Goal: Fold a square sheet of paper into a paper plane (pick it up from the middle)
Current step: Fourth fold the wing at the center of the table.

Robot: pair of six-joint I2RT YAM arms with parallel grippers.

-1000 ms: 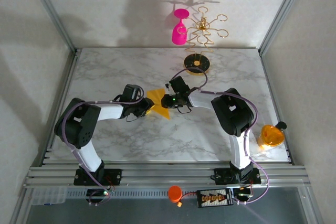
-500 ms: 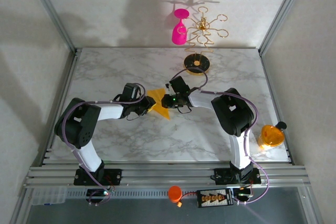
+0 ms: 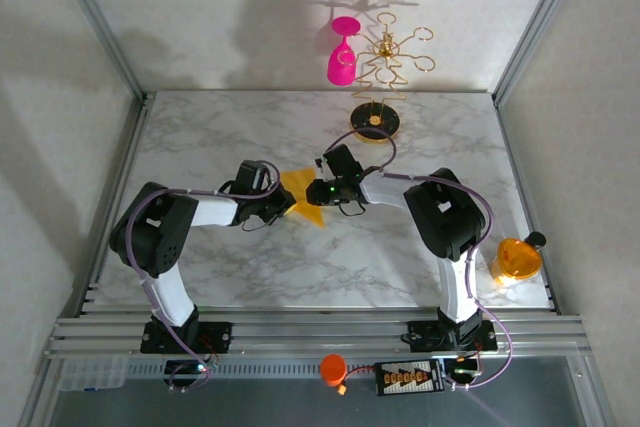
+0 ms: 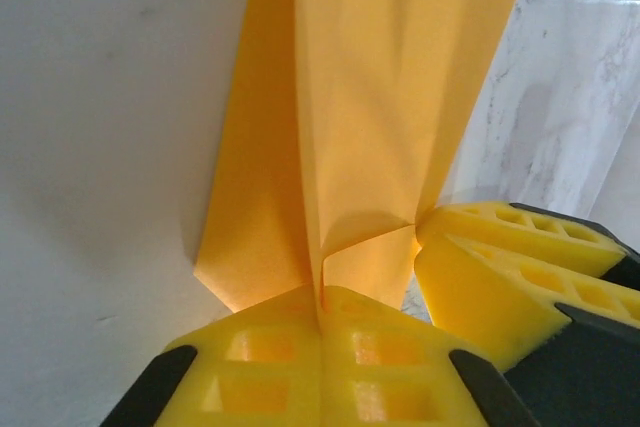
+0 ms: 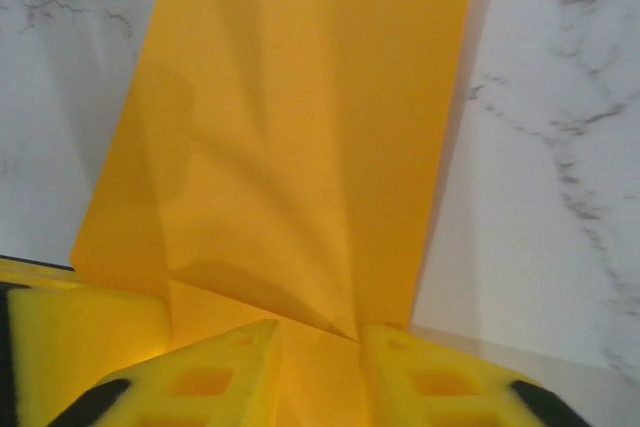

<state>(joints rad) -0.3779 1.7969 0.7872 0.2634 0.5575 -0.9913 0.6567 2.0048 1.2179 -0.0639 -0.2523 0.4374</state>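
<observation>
Left gripper (image 4: 320, 332) clamped on creased orange-yellow paper sheet (image 3: 303, 199) at 9 o'clock; right gripper (image 5: 320, 347) jaws apart at 3 o'clock, probably loose. Risk: one-sided pull skews crease.

We see a white marbled surface (image 3: 250, 137). On it, a gold stand (image 3: 375, 123) stands at the far edge, an orange disc (image 3: 518, 259) sits by the right edge, and a creased sheet of paper (image 3: 303, 197) rests mid-surface.
</observation>
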